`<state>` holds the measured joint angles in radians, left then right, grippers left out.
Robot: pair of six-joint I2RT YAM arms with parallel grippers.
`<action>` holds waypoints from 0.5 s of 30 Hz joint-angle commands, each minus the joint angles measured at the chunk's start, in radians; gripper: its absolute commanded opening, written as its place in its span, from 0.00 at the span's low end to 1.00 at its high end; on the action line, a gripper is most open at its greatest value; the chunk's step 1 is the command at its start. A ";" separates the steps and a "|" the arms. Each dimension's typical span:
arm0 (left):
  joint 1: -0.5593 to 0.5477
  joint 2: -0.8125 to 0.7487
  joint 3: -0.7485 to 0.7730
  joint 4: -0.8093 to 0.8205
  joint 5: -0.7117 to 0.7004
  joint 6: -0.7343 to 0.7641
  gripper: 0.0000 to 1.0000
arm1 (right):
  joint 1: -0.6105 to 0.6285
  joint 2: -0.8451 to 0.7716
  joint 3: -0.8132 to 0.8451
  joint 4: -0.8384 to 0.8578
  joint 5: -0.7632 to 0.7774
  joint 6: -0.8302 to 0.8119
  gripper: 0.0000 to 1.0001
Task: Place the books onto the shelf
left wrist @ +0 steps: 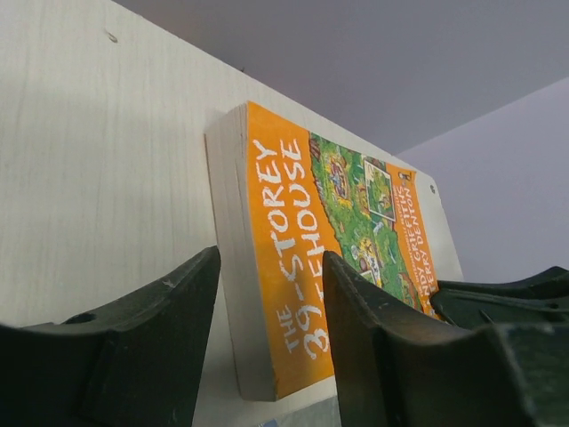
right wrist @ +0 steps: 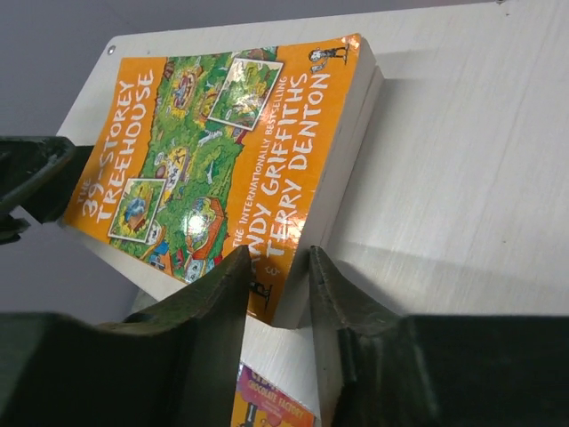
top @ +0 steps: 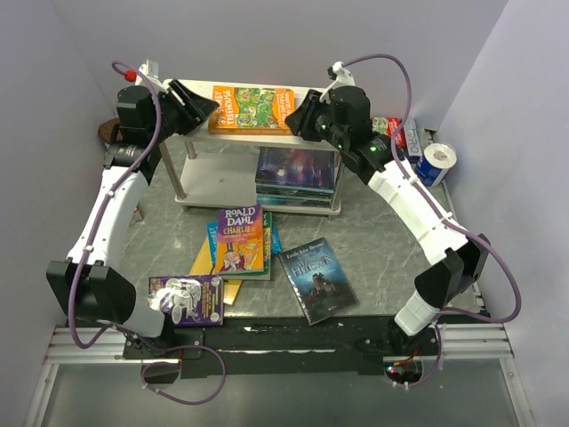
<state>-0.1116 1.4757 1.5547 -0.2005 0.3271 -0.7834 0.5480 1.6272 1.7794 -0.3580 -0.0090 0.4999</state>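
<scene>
The thick orange paperback (top: 253, 108) with the green picture cover, titled "The 39-Storey Treehouse", lies flat and cover up on the pale wood top board of the low two-tier shelf (top: 222, 182), whose silver metal corner posts carry a white lower board. On that lower board we see a short stack of dark blue and purple books (top: 296, 169) lying flat at the right end.

The black left gripper (top: 206, 107) sits at the orange paperback's left short end. Its fingers (left wrist: 169, 329) stand apart, with the book's near corner showing in the gap beyond them. Nothing is clamped, so we read its jaws as parted and empty. The black right gripper (top: 298, 120) sits at the opposite end. Its fingers (right wrist: 209, 329) leave only a narrow gap, and the book's near corner lies right in line with it. We cannot tell whether they pinch that corner or merely stand against it.

In front of the shelf, on the grey marbled table (top: 382, 240), a purple-and-yellow Roald Dahl paperback (top: 239, 238) tops a loose pile that includes a plain yellow book (top: 209, 264). Near its right lies a dark blue-grey castle-cover paperback (top: 318, 278). A purple book (top: 200, 298) lies by the left arm's base, partly covered by the arm.

To the right of the shelf, behind the right arm, stand a small red-and-white carton (top: 411, 133) and a blue-and-white can (top: 436, 163)
</scene>
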 commanded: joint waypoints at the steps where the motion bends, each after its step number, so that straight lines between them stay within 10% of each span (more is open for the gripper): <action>1: -0.014 -0.011 0.025 0.050 0.053 0.016 0.48 | -0.005 -0.020 -0.017 -0.007 -0.031 -0.001 0.34; 7: -0.028 -0.008 0.015 0.053 0.073 0.021 0.29 | 0.001 -0.052 -0.069 0.008 -0.045 0.003 0.29; 15: -0.033 -0.018 -0.005 0.039 0.069 0.030 0.34 | 0.027 -0.105 -0.152 0.037 -0.046 0.022 0.27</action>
<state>-0.1257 1.4780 1.5520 -0.1997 0.3439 -0.7670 0.5438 1.5620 1.6749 -0.2813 -0.0196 0.5175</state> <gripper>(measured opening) 0.327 0.286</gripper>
